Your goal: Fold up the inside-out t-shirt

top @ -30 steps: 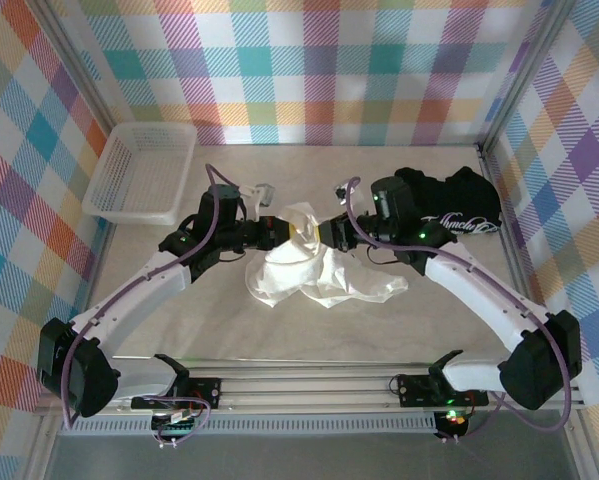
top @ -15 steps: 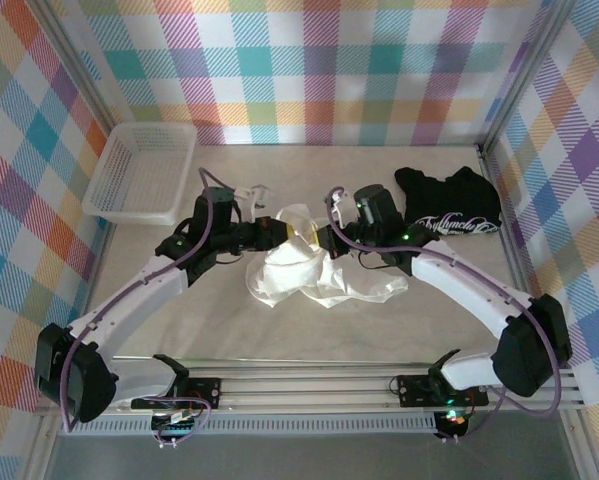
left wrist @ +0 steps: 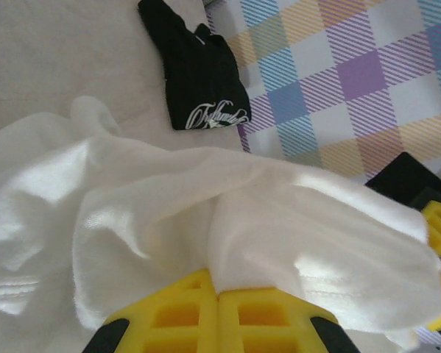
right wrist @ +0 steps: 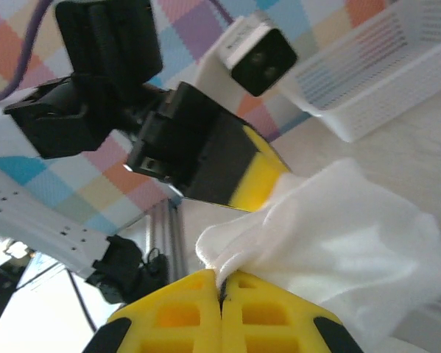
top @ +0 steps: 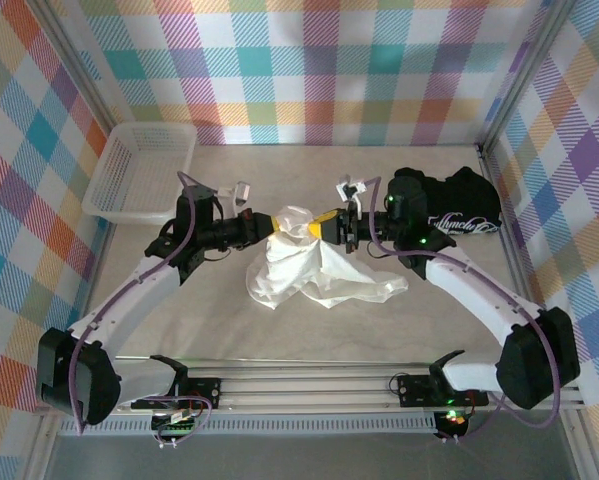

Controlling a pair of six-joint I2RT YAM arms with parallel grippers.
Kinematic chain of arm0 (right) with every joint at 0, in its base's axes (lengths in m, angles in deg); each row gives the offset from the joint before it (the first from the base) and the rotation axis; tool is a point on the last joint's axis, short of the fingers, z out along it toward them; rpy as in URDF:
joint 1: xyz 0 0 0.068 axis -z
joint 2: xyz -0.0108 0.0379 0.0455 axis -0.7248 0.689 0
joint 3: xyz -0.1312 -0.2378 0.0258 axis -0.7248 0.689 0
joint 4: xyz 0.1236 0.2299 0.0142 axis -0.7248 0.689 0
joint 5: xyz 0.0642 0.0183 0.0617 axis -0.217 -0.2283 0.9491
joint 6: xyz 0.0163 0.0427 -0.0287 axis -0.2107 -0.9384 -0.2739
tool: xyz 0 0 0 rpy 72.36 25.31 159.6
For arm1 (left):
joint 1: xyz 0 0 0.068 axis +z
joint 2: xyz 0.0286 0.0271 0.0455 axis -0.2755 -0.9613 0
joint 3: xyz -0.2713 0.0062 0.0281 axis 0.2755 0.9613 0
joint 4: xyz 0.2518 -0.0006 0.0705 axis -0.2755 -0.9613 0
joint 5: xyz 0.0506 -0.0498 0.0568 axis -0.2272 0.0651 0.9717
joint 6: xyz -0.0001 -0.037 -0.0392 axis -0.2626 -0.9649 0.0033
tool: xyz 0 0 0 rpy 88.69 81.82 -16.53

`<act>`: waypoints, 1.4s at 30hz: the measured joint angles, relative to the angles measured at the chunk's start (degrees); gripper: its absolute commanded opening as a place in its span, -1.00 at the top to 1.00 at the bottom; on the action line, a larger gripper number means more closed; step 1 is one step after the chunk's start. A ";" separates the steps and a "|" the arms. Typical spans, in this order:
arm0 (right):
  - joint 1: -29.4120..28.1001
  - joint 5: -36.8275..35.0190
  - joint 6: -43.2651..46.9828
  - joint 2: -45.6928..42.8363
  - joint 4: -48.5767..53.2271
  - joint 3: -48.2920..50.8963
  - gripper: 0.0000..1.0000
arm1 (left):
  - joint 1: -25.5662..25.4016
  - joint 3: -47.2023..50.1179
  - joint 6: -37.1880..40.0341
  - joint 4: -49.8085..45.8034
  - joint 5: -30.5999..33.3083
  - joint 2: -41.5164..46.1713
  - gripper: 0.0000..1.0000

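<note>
Over table, tools tight on t-shirt

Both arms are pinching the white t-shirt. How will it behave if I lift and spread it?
Probably very floppy: the white t-shirt sags in loose folds below the left fingers and right fingers, its lower part heaped on the table. Likely light, since two small pinches hold the bunched top up. It will likely drape and wrinkle, not hold shape.

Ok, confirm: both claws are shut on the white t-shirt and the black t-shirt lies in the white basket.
One error: the black t-shirt lies on the table at far right, not in the white basket; the top external view shows it. Left claw and right claw are shut on the white t-shirt.
</note>
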 measured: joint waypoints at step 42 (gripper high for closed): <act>0.50 1.60 -8.74 6.86 7.06 -7.93 1.00 | -16.63 -11.96 27.21 -15.58 34.80 -3.72 0.23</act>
